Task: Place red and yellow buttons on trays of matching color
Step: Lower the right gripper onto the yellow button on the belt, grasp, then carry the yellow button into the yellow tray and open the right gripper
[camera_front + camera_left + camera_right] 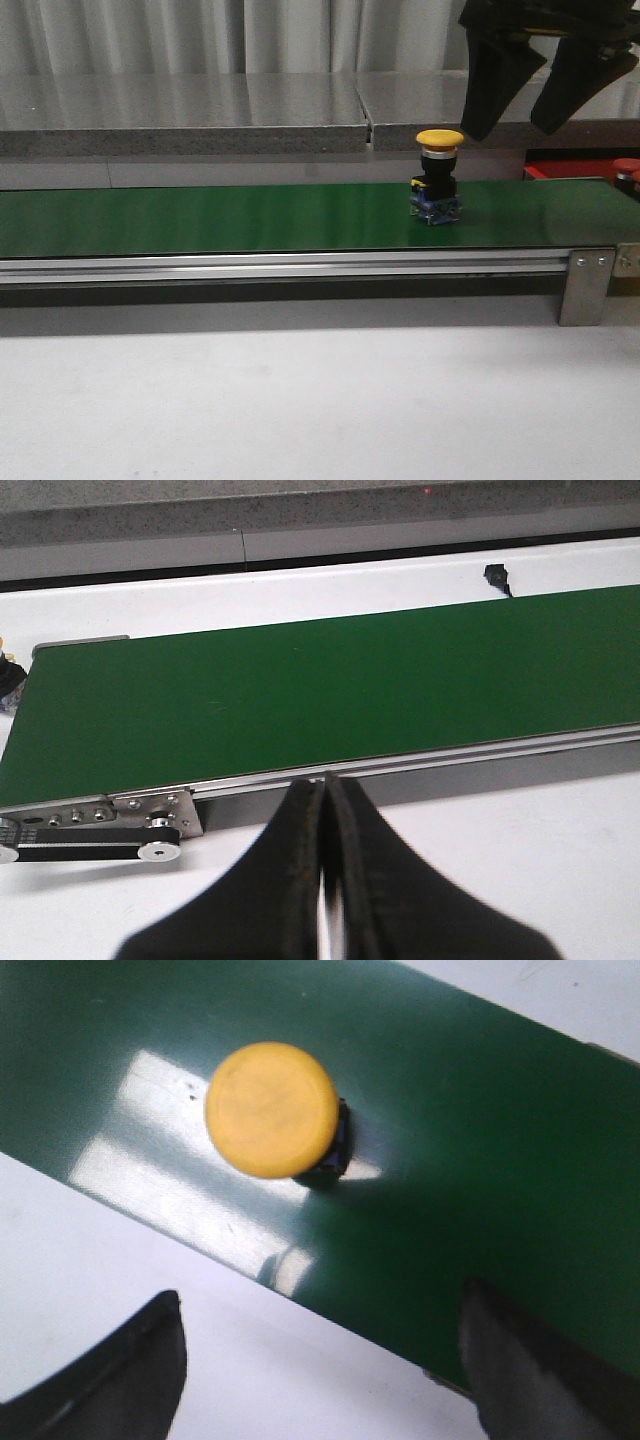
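Right pincer (550, 90) hangs spread apart and empty, above the yellow button (438, 176), a little in front of it and toward the right. That button stands upright on the green belt (200, 220), free and not touched by any finger. If the belt carries it along while the arm descends, I think the fingers can arrive off centre, hit the wide cap and tip the button over. In the right wrist view the cap sits ahead of the gap and nearer one finger, so it needs correction first. At the right end of the belt, the red tray (570, 168) already holds a red button (626, 170). Left pincer (325, 880) is pressed closed, holding nothing, over the white desk (300, 400) beside the belt.
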